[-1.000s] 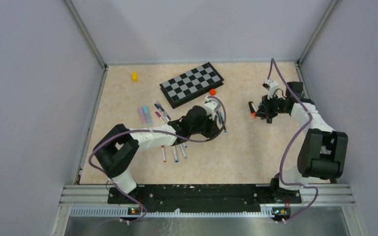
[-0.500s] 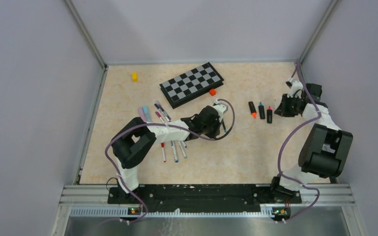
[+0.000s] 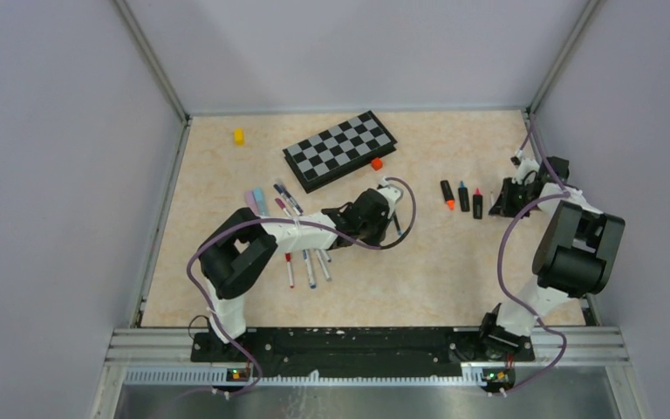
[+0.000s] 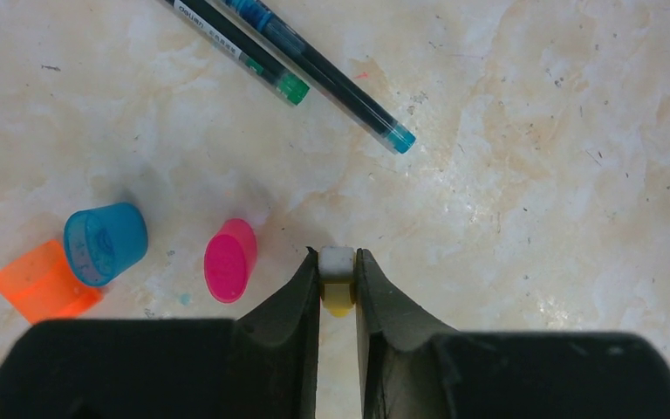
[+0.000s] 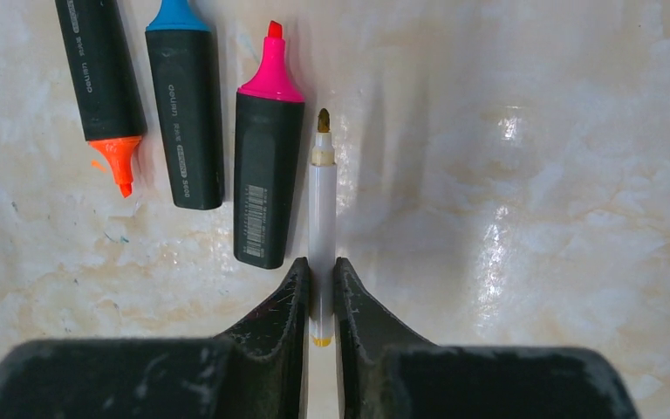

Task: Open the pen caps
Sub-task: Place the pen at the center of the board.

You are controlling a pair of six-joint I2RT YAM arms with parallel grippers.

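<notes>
Beige marbled tabletop [image 3: 454,271], plain pale lilac-grey walls [image 3: 358,52] on three sides, aluminium corner posts [image 3: 153,59]; slotted aluminium rail [image 3: 358,356] along the near edge, soft even light

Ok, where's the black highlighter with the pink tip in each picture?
Top external: the pink-tipped highlighter lies right of centre, rightmost of three black highlighters.
Left wrist: not in it.
Right wrist: upper middle, tip pointing up, right beside the white marker that sits between the jaws.
Shared landmark: the orange-tipped highlighter, two places to its left in both views.
</notes>
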